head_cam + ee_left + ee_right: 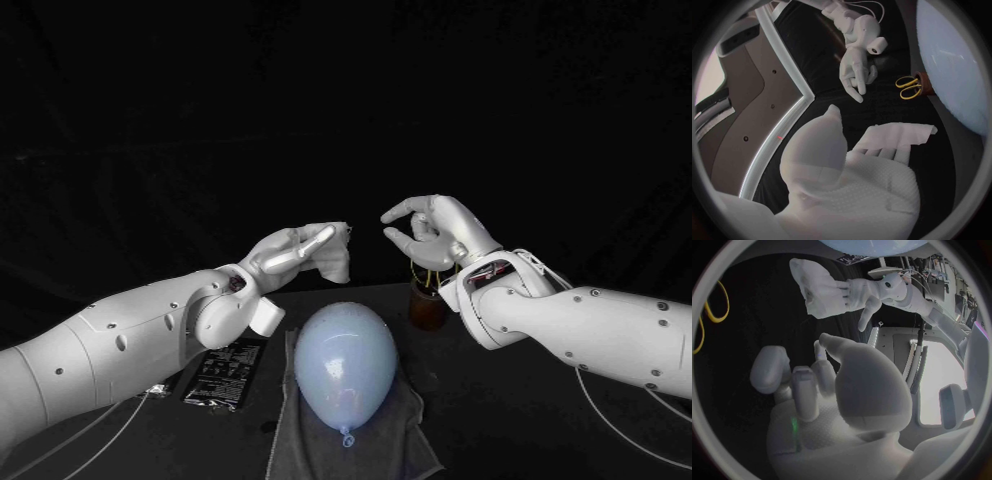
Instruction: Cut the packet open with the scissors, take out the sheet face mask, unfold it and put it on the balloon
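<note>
One pale blue balloon [346,360] lies closest, on its side on a grey cloth [397,440] on the black table [548,420], with its knot at the near end. Just beside the balloon, on the robot's left, a dark packet [224,375] lies flat on the table.

Behind the balloon stands a small brown holder [426,310]. The scissors [906,86] stick up out of it, yellow handles on top.

Both hands are up in the air past the balloon. The left hand [289,255] holds the white sheet face mask [895,136]. The mask is folded and lies across its fingers, well above the balloon and not touching it. The right hand [433,230] is near it, but the two are apart. Its fingers are bent in and it has nothing in them.
</note>
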Available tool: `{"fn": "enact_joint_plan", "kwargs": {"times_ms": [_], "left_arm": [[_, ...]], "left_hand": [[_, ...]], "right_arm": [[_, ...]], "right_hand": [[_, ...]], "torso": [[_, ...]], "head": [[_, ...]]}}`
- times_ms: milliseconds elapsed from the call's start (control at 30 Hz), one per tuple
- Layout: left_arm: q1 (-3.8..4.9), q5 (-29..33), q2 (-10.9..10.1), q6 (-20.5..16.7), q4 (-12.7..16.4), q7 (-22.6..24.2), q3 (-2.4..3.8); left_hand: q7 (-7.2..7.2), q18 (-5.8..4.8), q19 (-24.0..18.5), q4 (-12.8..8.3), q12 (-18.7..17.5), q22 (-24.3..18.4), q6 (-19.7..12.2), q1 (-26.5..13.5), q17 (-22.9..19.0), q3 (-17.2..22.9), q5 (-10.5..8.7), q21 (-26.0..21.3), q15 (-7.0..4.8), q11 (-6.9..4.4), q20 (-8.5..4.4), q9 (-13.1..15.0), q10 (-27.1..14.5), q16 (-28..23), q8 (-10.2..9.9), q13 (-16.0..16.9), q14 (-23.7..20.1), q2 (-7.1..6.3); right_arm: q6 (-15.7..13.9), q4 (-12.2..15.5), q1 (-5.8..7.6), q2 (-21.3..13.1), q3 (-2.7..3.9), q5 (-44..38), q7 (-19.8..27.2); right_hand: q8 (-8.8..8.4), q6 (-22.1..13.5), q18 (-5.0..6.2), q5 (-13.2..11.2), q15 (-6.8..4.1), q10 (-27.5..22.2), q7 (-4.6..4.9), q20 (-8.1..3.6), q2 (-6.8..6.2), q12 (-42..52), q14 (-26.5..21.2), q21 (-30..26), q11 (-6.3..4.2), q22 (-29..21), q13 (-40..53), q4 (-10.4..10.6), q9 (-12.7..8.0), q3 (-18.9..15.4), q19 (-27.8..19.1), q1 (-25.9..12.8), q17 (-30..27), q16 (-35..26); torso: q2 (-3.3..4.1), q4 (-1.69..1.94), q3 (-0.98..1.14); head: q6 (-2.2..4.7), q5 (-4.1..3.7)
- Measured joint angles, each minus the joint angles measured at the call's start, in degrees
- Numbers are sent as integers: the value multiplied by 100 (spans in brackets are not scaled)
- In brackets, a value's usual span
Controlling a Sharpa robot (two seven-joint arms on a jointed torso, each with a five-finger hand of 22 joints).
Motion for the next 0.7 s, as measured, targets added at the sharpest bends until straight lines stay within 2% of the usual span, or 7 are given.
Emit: {"fn": "enact_joint_plan", "kwargs": {"times_ms": [100, 167, 233, 267, 333, 400, 700], "left_arm": [[0, -661, 24, -230, -84, 125, 0], [0, -1047, 41, -386, -129, 195, 0], [0, -1471, 69, -589, -183, 273, -1], [1, -1645, 83, -681, -208, 306, -1], [3, -2015, 111, -899, -258, 374, -2], [5, -2283, 127, -1071, -287, 430, -2], [8, -3139, 167, -1695, -349, 640, -3]], "left_hand": [[16, 1, -128, 0, -85, -11, 72, 159, -97, 0, 0, -16, 31, -13, 7, 27, -15, -161, 44, -2, -464, -119], [16, 0, -237, 1, -130, -24, 72, 265, -152, 1, 0, -39, 64, -83, 9, 27, -160, -249, 45, -14, -716, -172], [10, -86, -441, 0, -145, -40, 65, 356, -218, 32, 0, -49, 69, -254, 10, 23, -493, -357, 45, -42, -1039, -264], [2, -87, -529, 0, -145, -50, 52, 394, -254, 32, 0, -70, 49, -355, 13, 14, -628, -395, 38, -49, -1192, -301], [7, -88, -721, 0, -182, -63, -46, 464, -305, 31, 0, -83, -64, -645, 11, -16, -918, -420, -11, -68, -1454, -371], [-9, -87, -807, 0, -184, -67, -144, 509, -339, 31, 0, -83, -124, -841, 9, -56, -1114, -420, -65, -86, -1609, -422], [-169, -87, -829, 38, -212, -67, -383, 564, -374, -12, 0, -83, -234, -1146, 13, -129, -1525, -442, -138, -115, -1821, -611]], "right_arm": [[-15, -103, 18, 20, 10, 233, 88], [-18, -158, 24, 35, 11, 356, 140], [-18, -208, 31, 51, 11, 481, 198], [-17, -226, 33, 56, 12, 528, 224], [-11, -253, 38, 66, 13, 624, 277], [-3, -263, 40, 73, 14, 687, 316], [157, -287, 45, 118, 14, 865, 391]], "right_hand": [[-4, -5, 0, 33, 2, -7, 4, 21, 0, -2, -1, 0, 8, -2, -9, -20, -1, 20, -21, 0, 0, 17], [-27, -5, -1, 34, 10, -8, 5, 21, 0, -2, -9, -35, 8, -1, -15, -23, -1, 23, -22, 0, 0, 20], [-27, -5, -1, 34, 10, -8, 5, 20, 0, -3, -9, -35, 8, -1, -17, -23, -1, 23, -22, 0, 0, 20], [-27, -5, -1, 34, 10, -8, 5, 20, 0, -3, -10, -35, 8, -1, -17, -23, -1, 23, -22, 0, 0, 20], [-27, -5, -1, 34, 30, -28, 5, 20, 0, -36, 10, -62, 28, 0, -25, -23, -1, 23, -22, 0, 0, 20], [-27, -6, -1, 34, 30, -28, 5, 20, 0, -36, 10, -62, 28, 0, -32, -23, -1, 23, -23, 0, -1, 20], [-49, -6, -2, 34, 31, -35, 4, 20, 0, -37, 10, -62, 21, 3, -44, -39, 0, 7, -23, 0, -5, 16]], "torso": [[2, 1, 2], [3, 1, 2], [3, 1, 2], [3, 1, 2], [3, 0, 2], [3, -2, 2], [0, -4, -1]], "head": [[30, 15], [42, 28], [64, 47], [70, 54], [90, 71], [109, 88], [176, 146]]}}
